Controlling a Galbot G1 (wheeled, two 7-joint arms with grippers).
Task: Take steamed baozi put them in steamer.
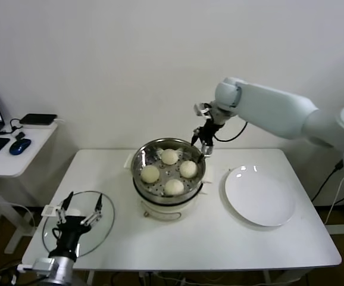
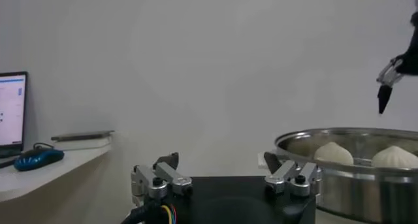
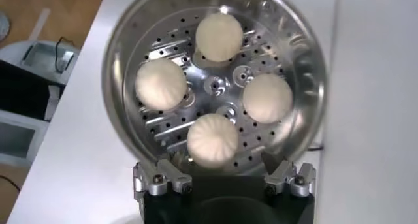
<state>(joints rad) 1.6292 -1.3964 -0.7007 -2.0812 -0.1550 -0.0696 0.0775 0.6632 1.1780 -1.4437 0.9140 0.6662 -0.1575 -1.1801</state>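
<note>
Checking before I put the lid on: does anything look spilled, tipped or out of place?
Nothing stands out. All four baozi sit apart inside the steamer, the plate is bare, and the glass lid lies flat on the table.

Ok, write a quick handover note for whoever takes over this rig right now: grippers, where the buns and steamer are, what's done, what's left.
Right gripper: open, empty, raised over the far rim of the steamer.
Left gripper: open, empty, parked over the glass lid near the table's front left.
Baozi: all four in the steamer.
Plate: bare, right of the steamer.
Done: loading.
Left: none to load; lid is off.
</note>
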